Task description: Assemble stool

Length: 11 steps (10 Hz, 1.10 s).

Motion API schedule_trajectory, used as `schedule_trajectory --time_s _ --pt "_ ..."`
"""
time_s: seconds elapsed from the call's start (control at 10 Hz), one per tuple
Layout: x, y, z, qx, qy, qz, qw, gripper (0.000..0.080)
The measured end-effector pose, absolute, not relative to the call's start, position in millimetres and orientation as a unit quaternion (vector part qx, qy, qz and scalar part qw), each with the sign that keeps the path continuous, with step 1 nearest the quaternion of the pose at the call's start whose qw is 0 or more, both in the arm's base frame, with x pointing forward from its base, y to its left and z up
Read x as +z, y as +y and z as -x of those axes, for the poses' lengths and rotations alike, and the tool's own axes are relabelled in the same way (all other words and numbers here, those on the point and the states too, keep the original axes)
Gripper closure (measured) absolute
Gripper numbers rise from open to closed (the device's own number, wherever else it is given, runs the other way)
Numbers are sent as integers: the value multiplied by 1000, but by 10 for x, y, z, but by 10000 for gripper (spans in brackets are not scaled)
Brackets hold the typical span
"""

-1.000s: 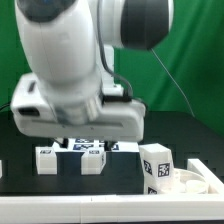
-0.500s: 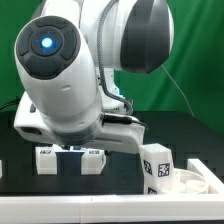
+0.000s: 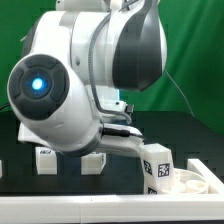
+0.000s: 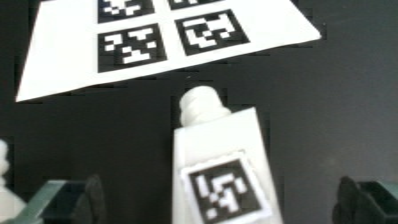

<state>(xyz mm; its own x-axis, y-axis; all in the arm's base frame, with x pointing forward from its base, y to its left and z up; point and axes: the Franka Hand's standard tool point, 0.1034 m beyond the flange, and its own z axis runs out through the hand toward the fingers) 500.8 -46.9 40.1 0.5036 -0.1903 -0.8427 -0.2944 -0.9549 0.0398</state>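
Note:
In the wrist view a white stool leg (image 4: 217,160) with a square tag lies on the black table, its rounded peg end towards the marker board (image 4: 160,40). My gripper (image 4: 217,205) is open, and the leg lies between its dark fingers (image 4: 63,205) with gaps on both sides. Another white leg (image 4: 6,165) shows at the frame edge. In the exterior view two small legs (image 3: 45,160) (image 3: 93,163) lie under the arm. A tagged leg (image 3: 157,165) stands upright by the round seat disc (image 3: 195,182). My fingers are hidden behind the arm there.
The bulky white arm (image 3: 70,100) fills the middle of the exterior view and hides the marker board there. A white border rail (image 3: 110,200) runs along the table's front edge. A green backdrop stands behind.
The arm has swung down and towards the exterior view's left. The joint with the blue light has dropped lower, and the arm now covers the marker board and part of the legs.

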Motion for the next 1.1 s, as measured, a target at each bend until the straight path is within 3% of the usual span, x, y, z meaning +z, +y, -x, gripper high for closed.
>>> schedule_trajectory --time_s 0.4,0.7,1.1 --pt "406 -503 -5016 475 141 867 51 151" --pt "231 -472 -4934 487 160 856 68 151" --pt "133 -402 -4876 496 163 850 64 151"
